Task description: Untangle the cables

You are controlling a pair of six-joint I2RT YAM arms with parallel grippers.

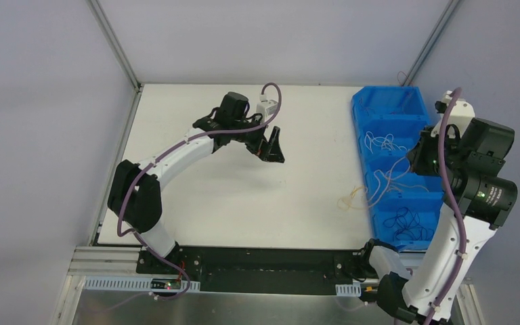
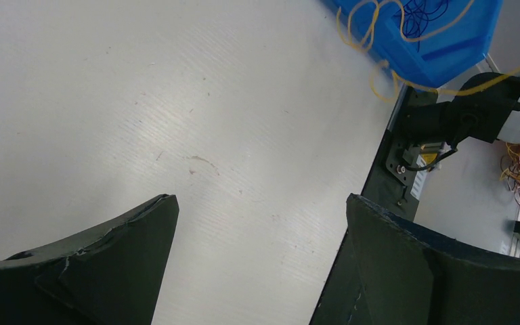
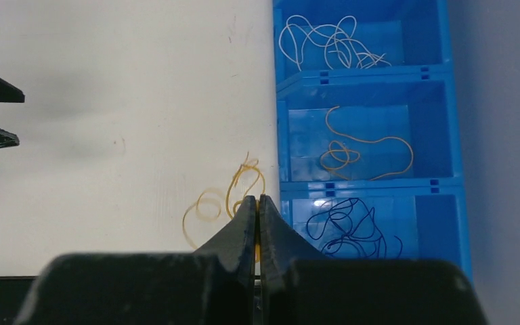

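Left pincer (image 1: 271, 145) released, hovering over the desk (image 1: 210, 203), upper centre of the top view. Right pincer (image 3: 257, 203) clenched on the orange cable (image 3: 227, 200) (its loops lie on the desk just left of the blue bin (image 3: 457, 135)). In the bin: white cable (image 3: 325, 44) in the second compartment from the top, second orange cable (image 3: 342, 156) in the one below, dark blue cable (image 3: 345, 227) in the bottom.

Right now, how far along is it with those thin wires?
Mostly done, it seems: white cables, an orange cable and dark cables lie in separate compartments of the blue bin. In hand: the right gripper is shut on a loose orange cable, its loops on the table beside the bin. The left gripper hangs open, empty. Left: probably binning that one.
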